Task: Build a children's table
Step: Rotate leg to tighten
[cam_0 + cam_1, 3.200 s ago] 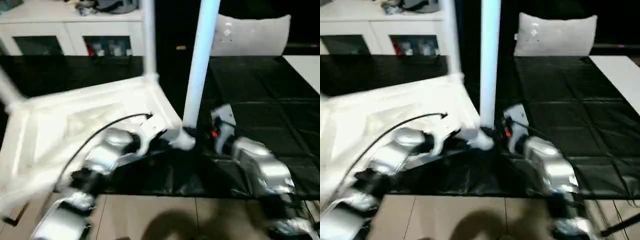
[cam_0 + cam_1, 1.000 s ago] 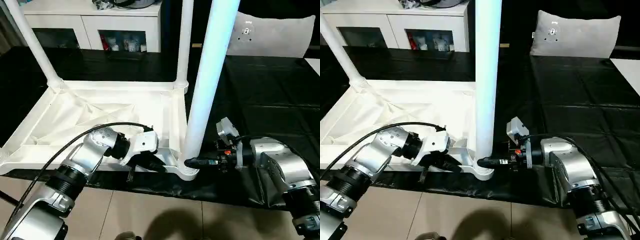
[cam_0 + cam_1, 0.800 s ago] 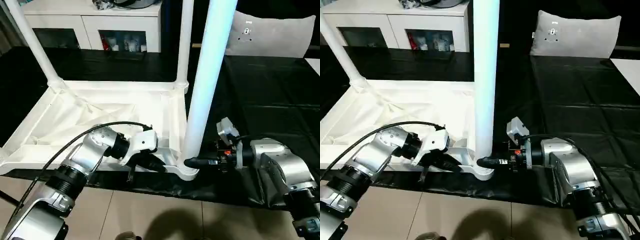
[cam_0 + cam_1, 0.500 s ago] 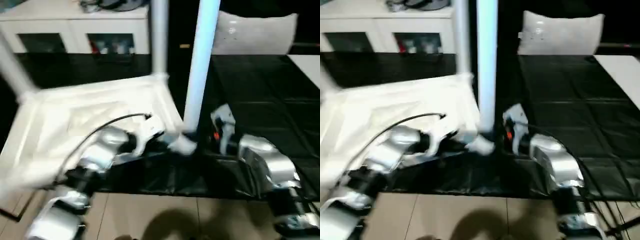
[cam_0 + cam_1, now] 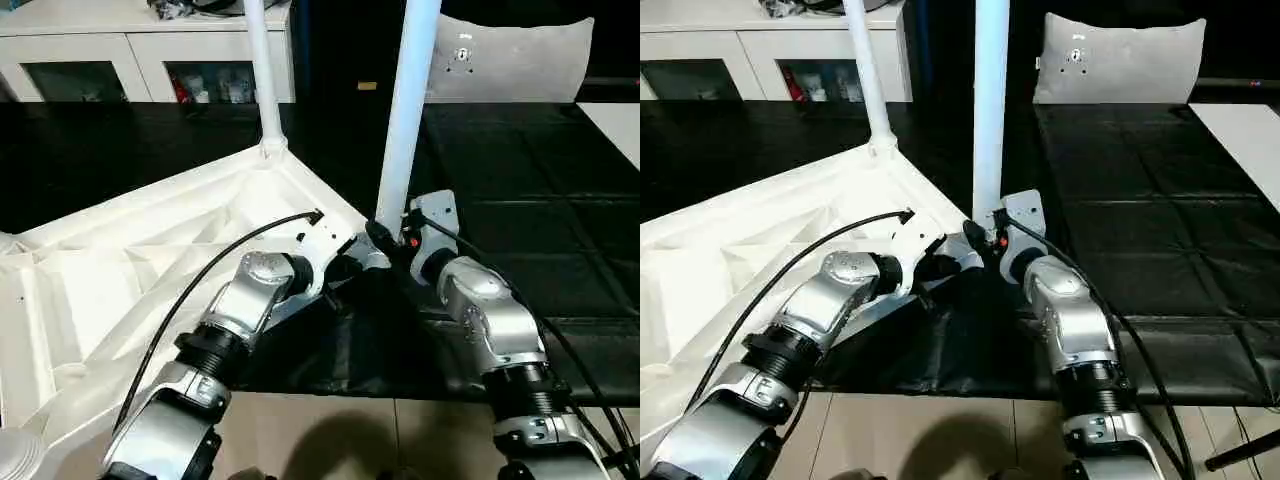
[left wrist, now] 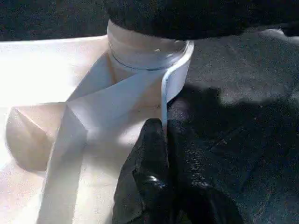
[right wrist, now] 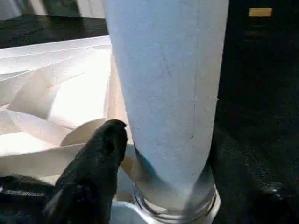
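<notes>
The table top (image 5: 130, 270) lies upside down at the left and centre of the frame. A leg (image 5: 405, 110) stands in its near corner socket (image 6: 145, 51); another leg (image 5: 262, 75) stands behind. The left gripper (image 6: 156, 154) is closed beside the socket. Whether the right gripper (image 5: 385, 240) grips the leg, I cannot tell.
</notes>
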Robot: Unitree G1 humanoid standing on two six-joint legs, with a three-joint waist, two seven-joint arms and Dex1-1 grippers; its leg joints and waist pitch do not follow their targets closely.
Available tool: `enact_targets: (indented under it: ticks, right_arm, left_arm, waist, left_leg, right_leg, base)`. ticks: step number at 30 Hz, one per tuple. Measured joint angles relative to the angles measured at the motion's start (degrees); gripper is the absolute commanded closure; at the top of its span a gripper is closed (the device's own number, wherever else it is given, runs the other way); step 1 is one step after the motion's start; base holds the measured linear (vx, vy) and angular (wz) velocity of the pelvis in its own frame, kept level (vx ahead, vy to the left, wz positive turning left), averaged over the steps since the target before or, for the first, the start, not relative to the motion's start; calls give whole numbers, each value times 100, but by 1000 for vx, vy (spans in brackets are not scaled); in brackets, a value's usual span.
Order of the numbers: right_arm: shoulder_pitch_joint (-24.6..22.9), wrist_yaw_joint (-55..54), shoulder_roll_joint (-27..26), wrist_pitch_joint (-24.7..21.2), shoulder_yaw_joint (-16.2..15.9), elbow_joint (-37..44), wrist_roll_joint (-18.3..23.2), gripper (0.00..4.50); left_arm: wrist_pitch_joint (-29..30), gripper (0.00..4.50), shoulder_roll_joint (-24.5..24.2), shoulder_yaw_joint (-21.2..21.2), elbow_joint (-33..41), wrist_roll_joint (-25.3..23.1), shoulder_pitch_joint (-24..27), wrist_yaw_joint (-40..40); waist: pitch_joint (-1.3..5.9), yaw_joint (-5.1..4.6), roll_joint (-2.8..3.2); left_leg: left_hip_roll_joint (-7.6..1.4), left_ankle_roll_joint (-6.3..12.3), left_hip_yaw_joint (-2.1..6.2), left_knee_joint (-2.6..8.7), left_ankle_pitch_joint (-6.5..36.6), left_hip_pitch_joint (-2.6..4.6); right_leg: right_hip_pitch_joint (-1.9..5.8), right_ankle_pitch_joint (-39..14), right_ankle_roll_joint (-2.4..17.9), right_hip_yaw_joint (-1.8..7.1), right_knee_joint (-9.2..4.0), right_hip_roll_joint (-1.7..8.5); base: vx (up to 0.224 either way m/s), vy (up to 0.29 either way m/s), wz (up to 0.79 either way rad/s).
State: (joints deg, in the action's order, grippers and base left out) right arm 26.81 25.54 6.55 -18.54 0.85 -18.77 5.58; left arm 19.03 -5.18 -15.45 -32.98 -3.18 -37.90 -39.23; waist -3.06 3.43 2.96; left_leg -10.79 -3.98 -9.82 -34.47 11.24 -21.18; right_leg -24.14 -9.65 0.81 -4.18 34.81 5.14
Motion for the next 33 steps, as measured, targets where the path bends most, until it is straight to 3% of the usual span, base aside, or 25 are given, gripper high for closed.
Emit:
enact_targets:
  ticks: [8,12,17,20,21,25,32,33]
  right_arm:
    - [-121,1620,878,140,-63,88,471,61]
    - [-250,2632,1450,132,-146,293,712,34]
    - [-395,3626,1907,122,-483,489,849,16]
    - [-409,4358,2142,148,-648,438,930,16]
    - [-415,4520,2161,148,-702,419,977,41]
    - [-395,4881,2159,180,-832,310,1039,67]
    - [-339,5376,2231,176,-1002,245,1131,103]
    - [-337,5431,2254,172,-1026,232,1142,132]
  left_arm:
    - [-366,450,-517,-185,6,8,42,-844]
    - [-683,450,-872,-303,76,112,147,-1521]
    - [-877,450,-1078,-410,85,135,148,-2136]
    - [-1227,450,-1409,-531,133,265,210,-2803]
    - [-1298,450,-1494,-567,186,311,247,-2976]
    - [-1531,450,-1609,-725,265,324,255,-3383]
    - [-1791,450,-1825,-847,337,336,255,-3865]
    - [-1815,450,-1844,-857,340,336,255,-3900]
  waist:
    - [-1,16,1]
    - [-1,100,1]
    - [0,200,2]
    - [-1,204,0]
    - [-1,208,0]
    - [-1,324,1]
    - [-7,347,-22]
    - [-7,347,-23]
  left_leg:
    - [-3,0,0,-3,-2,1]
    - [-4,-2,1,-10,-1,9]
    - [-4,-2,0,-17,0,12]
    - [-7,-2,-1,-17,0,8]
    - [-11,-2,-1,-17,0,8]
    - [-15,1,-1,-28,-5,10]
    - [-11,2,-5,-34,-4,7]
    - [-11,2,-5,-34,-4,7]
  right_leg:
    - [9,1,1,-2,8,-1]
    - [18,2,3,-2,8,2]
    - [26,4,5,-2,10,5]
    - [23,4,5,-3,12,3]
    - [21,3,5,-5,15,2]
    - [21,5,7,-13,19,7]
    - [23,5,8,-10,20,13]
    - [24,5,8,-10,20,13]
  base:
    - [0,0,0]
    - [0,0,0]
    - [0,0,0]
    - [0,0,0]
    - [0,0,0]
    - [0,0,0]
    - [0,0,0]
    - [0,0,0]
